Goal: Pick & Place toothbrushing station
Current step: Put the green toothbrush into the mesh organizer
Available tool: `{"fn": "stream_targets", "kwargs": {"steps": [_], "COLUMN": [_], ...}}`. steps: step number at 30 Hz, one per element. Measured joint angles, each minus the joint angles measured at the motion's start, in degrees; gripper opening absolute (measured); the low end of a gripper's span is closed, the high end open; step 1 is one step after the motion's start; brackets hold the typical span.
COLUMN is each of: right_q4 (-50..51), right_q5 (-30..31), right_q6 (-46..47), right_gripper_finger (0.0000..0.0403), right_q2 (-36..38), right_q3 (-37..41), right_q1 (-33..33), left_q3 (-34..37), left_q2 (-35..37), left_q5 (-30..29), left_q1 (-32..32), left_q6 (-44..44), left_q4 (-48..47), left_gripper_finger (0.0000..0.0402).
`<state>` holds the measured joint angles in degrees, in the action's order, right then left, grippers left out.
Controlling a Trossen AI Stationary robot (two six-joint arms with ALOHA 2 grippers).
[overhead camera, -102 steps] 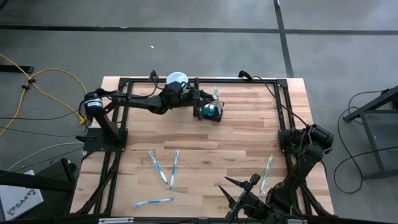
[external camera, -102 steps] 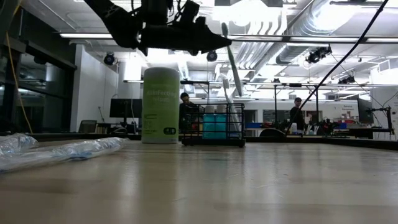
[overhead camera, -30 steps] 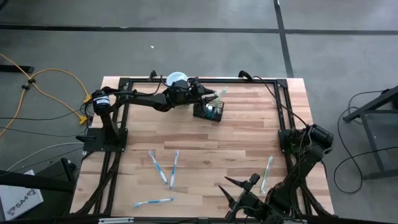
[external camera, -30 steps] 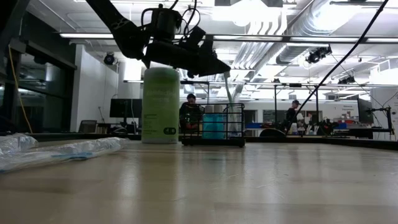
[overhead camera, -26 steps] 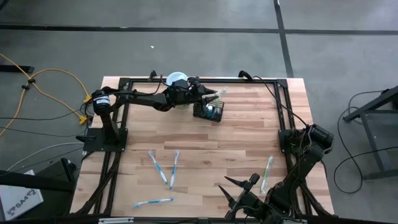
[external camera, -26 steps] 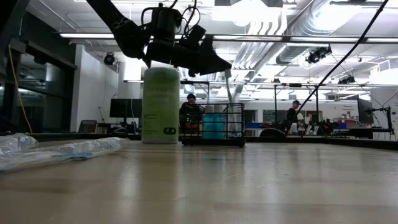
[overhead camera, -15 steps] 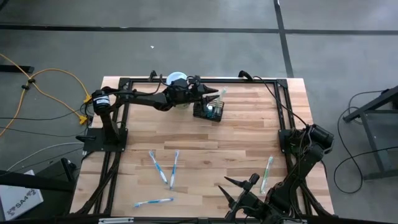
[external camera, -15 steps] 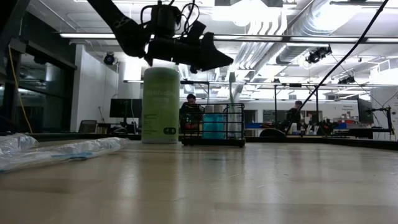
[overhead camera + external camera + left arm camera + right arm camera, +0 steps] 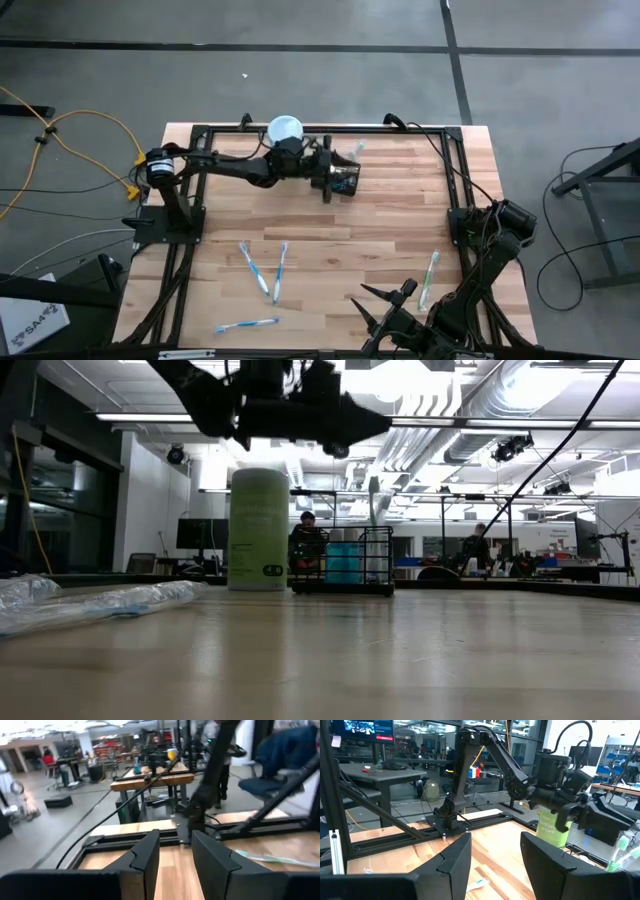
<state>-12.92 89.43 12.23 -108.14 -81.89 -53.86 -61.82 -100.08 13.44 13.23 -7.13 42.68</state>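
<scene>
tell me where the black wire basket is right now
In the high view the black wire basket sits near the table's far edge, just right of the green canister, with the left gripper above its left side.

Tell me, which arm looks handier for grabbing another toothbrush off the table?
Probably the right: its gripper waits open beside a toothbrush at the near edge, while the left gripper hangs over the basket far away.

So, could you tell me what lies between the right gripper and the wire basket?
In the high view, only bare wooden table separates the right gripper from the basket.
</scene>
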Motion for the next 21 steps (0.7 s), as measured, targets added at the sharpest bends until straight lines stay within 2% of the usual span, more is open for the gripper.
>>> {"fn": "stream_targets", "kwargs": {"steps": [5, 7, 11, 16, 21], "right_q4": [1.0, 1.2, 2.2, 3.5, 5.3], "right_q5": [0.3, 0.4, 0.5, 0.5, 0.6], "right_q6": [0.0, 0.0, 0.1, 2.6, 7.4], "right_gripper_finger": [0.0161, 0.0161, 0.0161, 0.0161, 0.0161], "right_q2": [0.0, 0.0, 0.0, 0.0, 0.0], "right_q3": [0.0, 0.0, 0.0, 0.0, 0.0], "right_q1": [-1.3, -1.9, -2.5, -2.1, -1.0], "left_q3": [0.0, 0.1, 0.2, 0.2, 0.2], "left_q2": [5.0, 7.9, 14.3, 22.0, 27.2], "left_q5": [-7.2, -7.8, -5.9, 0.1, 1.1], "left_q1": [-4.0, -4.9, -5.7, -5.8, -7.1], "left_q6": [-7.3, -7.8, -7.6, -5.8, -5.8], "left_q4": [-9.3, -13.8, -22.5, -33.1, -44.7], "left_gripper_finger": [0.0111, 0.0111, 0.0111, 0.0111, 0.0111]}}
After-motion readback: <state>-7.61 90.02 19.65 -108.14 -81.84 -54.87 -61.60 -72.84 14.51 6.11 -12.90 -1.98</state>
